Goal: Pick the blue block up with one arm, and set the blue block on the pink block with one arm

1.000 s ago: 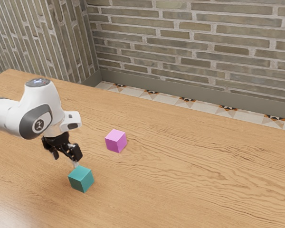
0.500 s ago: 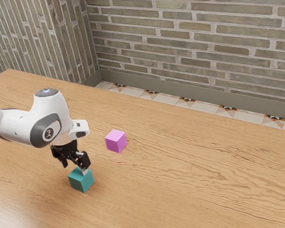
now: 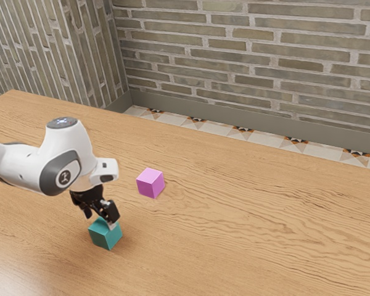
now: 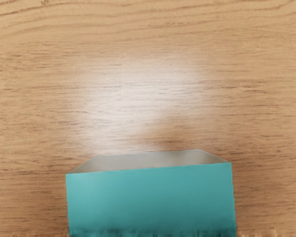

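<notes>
**Gripper (image 3: 108, 221), black and two-fingered, down at the teal-blue block (image 3: 103, 236)**

Count: one white robot arm (image 3: 43, 166), one gripper, one light wooden table (image 3: 265, 216), two small cube blocks. Of the blocks, one is teal-blue and one is the pink block (image 3: 150, 183).

Blue block: on the table at the near side, toward the exterior view's left. It rests flat on one face, with a corner turned toward the camera.

Gripper against blue block: the gripper hangs straight above the block, its tip down at the top face and covering the far upper edge. The two look to be touching or very nearly so. Grip state: cannot tell from this angle whether it is released or clenched on the block.

Wrist view: the blue block (image 4: 150, 202) lies just under the hand and square to it. Its teal top face shows, with one paler side face past it. Beyond the block lies wood grain with a soft bright patch of glare.

Pink block: flat on the table, farther away than the blue block and toward the exterior view's right of it. It is well apart from both the blue block and the gripper. The blue block is not yet on it.

Surroundings: grey-brown brick walls (image 3: 246, 49) at the far side and at the exterior view's left. A strip of patterned tile floor (image 3: 234, 131) runs between the table's far edge and the wall.
</notes>
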{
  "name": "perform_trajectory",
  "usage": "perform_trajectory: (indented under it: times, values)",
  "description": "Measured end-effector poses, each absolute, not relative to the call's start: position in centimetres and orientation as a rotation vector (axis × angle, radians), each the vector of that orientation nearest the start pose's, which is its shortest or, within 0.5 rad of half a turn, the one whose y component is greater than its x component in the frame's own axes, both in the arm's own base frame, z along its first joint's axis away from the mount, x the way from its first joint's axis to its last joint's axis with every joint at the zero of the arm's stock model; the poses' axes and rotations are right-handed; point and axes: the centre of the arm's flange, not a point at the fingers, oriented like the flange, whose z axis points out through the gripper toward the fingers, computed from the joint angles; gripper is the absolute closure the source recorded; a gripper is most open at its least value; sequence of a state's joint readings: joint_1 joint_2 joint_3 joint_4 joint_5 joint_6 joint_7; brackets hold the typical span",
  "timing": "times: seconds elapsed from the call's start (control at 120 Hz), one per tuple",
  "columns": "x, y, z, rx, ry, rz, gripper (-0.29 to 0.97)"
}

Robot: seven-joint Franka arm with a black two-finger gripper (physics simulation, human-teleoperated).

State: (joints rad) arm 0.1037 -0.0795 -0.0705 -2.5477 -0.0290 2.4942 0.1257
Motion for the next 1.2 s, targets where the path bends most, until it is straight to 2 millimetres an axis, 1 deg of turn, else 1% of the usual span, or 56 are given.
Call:
perform_trajectory:
  times: [0.217, 0.442, 0.842, 1.2]
  values:
    - [45.0, 1.5, 29.7, -3.151, 0.130, -0.039, 0.00]
    - [45.2, 0.2, 29.1, -3.149, 0.190, -0.051, 0.00]
    - [45.3, 0.5, 29.1, -3.153, 0.190, -0.064, 0.00]
    - [45.2, 0.5, 27.5, -3.164, 0.186, -0.019, 0.00]
